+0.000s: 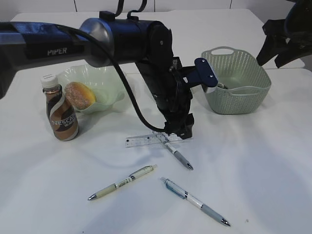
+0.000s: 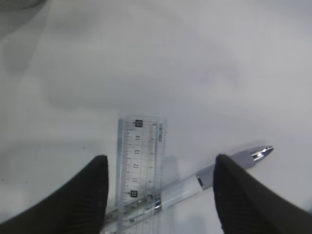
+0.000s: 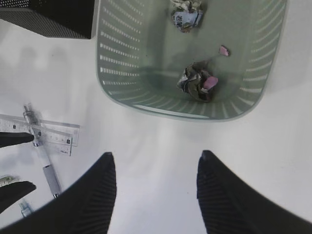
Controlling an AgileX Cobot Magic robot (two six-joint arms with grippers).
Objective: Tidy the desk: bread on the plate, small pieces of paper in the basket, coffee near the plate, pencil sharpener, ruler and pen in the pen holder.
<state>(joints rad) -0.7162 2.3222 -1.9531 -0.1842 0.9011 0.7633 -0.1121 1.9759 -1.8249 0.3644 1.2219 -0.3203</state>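
In the basket (image 3: 117,73), far right of the desk (image 1: 253,165): two crumpled paper wads (image 3: 196,82) and a small pink scrap (image 3: 224,50); rest of the floor bare. Plate (image 1: 109,87) at left holds the bread (image 1: 80,94). Coffee (image 1: 61,114) stands upright just in front of the plate, nearly touching. Pen holder (image 3: 48,17) sits beside the basket, mostly hidden behind the left arm from the front; contents can't be seen.

Ruler (image 2: 139,165) lies flat mid-desk with a pen (image 2: 214,173) lying across it. Left gripper (image 2: 161,192) is down over that pair, jaws wide open, one each side, holding nothing. Two more pens lie loose nearer the front edge: a green one (image 1: 123,182) and a blue one (image 1: 195,201).

Right gripper (image 3: 156,187) hangs over bare desk just short of the basket, jaws wide apart, empty.
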